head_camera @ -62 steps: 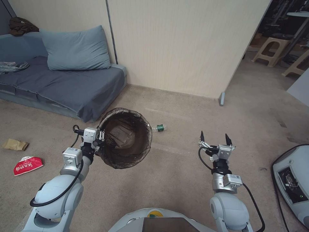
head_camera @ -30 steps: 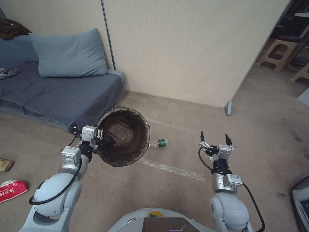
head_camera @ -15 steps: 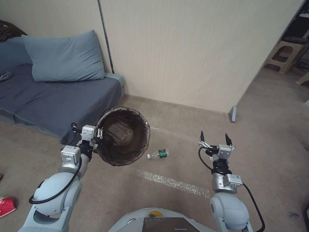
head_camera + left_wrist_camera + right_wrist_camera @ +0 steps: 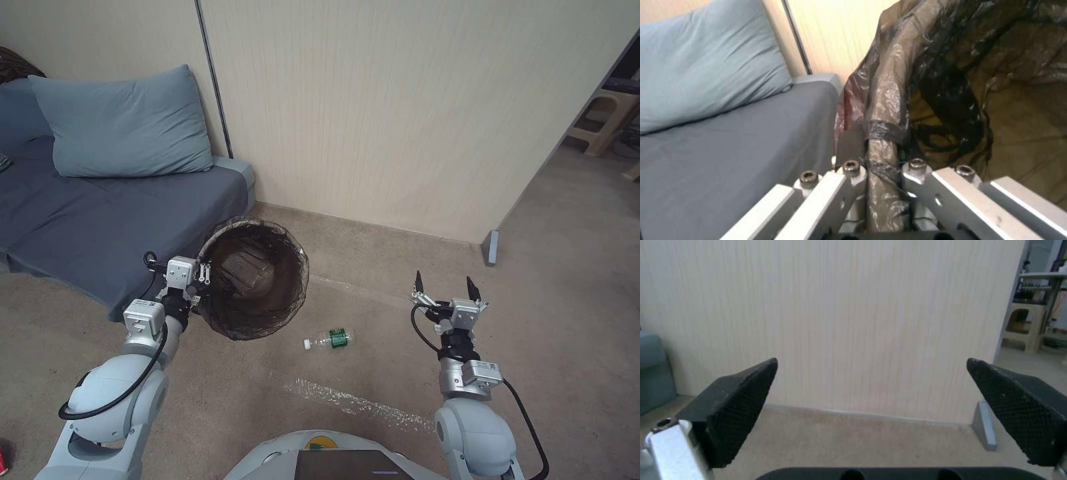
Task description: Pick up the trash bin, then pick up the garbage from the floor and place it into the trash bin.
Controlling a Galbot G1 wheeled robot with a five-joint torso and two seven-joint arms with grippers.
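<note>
My left gripper point(image 4: 204, 275) is shut on the rim of the trash bin point(image 4: 257, 283), holding it off the floor with its mouth tipped toward me. The brown see-through bag lines it, and something dark lies inside. In the left wrist view the bin's rim point(image 4: 882, 133) runs between the clamped fingers point(image 4: 918, 166). A clear bottle with a green label point(image 4: 328, 339), a piece of the garbage, lies on the carpet between my arms, just below the bin. My right gripper point(image 4: 443, 283) is open, raised over bare carpet right of the bottle, its fingers point(image 4: 735, 410) wide apart.
A blue-grey sofa point(image 4: 100, 220) with a pillow point(image 4: 123, 127) stands at the left, close behind the bin. A beige partition wall point(image 4: 400, 113) ends at a grey foot point(image 4: 492, 248). A strip of clear tape point(image 4: 353, 402) lies on the carpet. A beige stool point(image 4: 600, 117) stands far right.
The whole view has shifted as the camera turned and advanced toward the wall. The bottle now lies nearer, between the arms. Both arms keep their pose.
</note>
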